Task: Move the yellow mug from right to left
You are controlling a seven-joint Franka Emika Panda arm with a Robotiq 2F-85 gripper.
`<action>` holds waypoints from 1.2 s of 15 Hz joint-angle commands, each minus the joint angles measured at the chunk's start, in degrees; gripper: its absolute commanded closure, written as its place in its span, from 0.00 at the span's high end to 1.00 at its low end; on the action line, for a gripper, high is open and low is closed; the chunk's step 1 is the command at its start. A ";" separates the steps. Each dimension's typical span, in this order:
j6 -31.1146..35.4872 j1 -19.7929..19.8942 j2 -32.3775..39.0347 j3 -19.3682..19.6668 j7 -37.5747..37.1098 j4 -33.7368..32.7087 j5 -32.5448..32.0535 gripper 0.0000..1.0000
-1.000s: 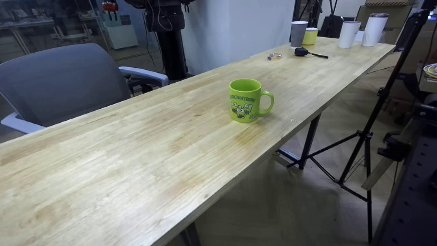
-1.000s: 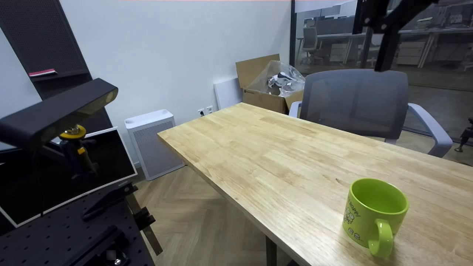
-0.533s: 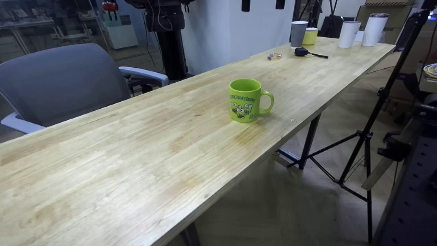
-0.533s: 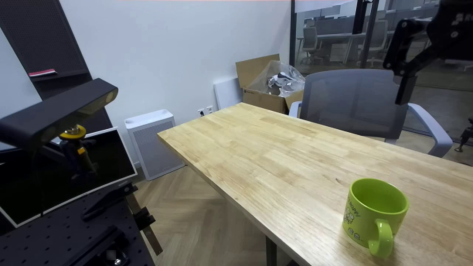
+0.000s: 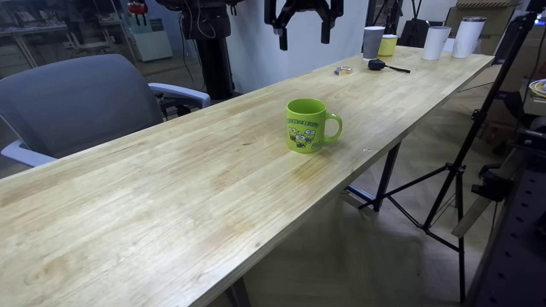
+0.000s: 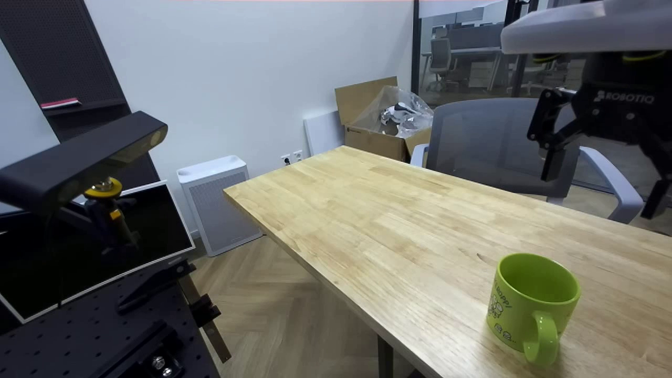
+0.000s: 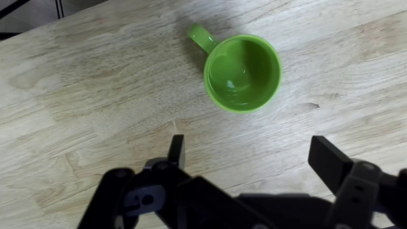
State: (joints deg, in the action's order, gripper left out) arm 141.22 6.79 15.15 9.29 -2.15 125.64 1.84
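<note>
The gripper (image 6: 600,194), at two o'clock in an exterior view, read "ROBOTIQ"; the green mug (image 5: 306,128), at its six o'clock in an exterior view, "…KEROKEROPP…".

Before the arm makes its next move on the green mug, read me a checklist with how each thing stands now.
1. Green mug upright on the wooden table: ok.
2. Mug empty: ok, only its bare inside shows in the wrist view.
3. Jaws open with nothing held: ok, spread apart.
4. Jaws lined up around the mug: not ok; in the wrist view it lies beyond their gap.
5. Handle out of the way: ok, it points away from the jaws.
6. Exact set-down spot: cannot tell, no marker shows.
</note>
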 commanded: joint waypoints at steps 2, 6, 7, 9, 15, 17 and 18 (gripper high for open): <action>-0.92 -2.26 4.15 -0.69 -6.21 -4.05 -2.20 1.00; -1.44 -4.42 5.91 -1.11 -9.38 -4.74 -2.83 1.00; -1.46 -4.89 6.08 -1.18 -10.03 -4.48 -2.98 1.00; -1.38 -5.62 6.26 -1.32 -10.98 -3.86 -3.17 1.00; -0.49 -7.02 6.47 -0.83 -13.78 -1.62 -3.69 1.00; -0.26 -6.84 6.53 -1.09 -13.91 -0.87 -3.09 1.00; -0.07 -6.66 6.34 -1.27 -13.72 -0.21 -2.69 1.00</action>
State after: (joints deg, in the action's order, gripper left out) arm 140.91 0.44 22.19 7.98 -13.16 123.97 -0.39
